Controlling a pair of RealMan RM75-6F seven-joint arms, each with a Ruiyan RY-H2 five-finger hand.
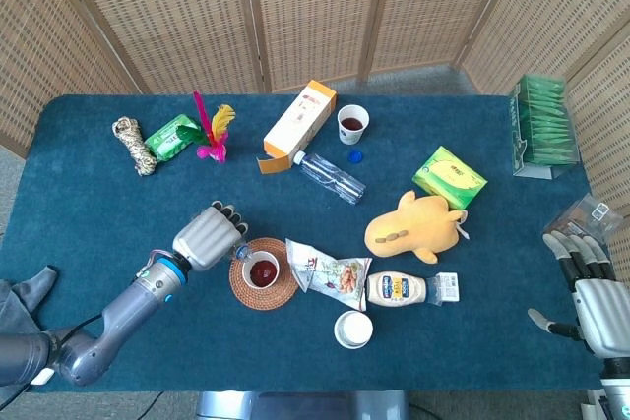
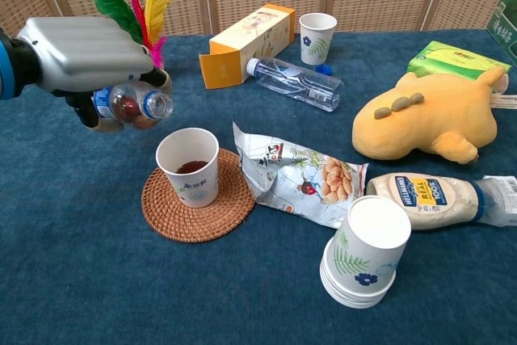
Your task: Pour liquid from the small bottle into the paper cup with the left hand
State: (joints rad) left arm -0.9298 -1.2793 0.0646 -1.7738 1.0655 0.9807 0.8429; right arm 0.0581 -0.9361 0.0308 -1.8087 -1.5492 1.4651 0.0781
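Now the left hand holds the small bottle with its fingers wrapped round the body, the bottle lying roughly level with its open mouth toward the paper cup but stopped short of the rim, at about ten o'clock from the cup in the chest view. No stream runs from the mouth, and a little dark liquid shows in the bottom of the cup, which stands upright on the woven coaster near the snack bag. A small amount of brown liquid sits inside the bottle. By my reading the pour itself is over or paused, and the step in hand is tilting the bottle back. The next move calls for bringing the bottle fully upright without dripping on the table, then setting it down well away from the cup; if more liquid is wanted, the mouth must go over the rim again first. The right hand hangs in the air above the table's far right edge, fingers spread, holding nothing.
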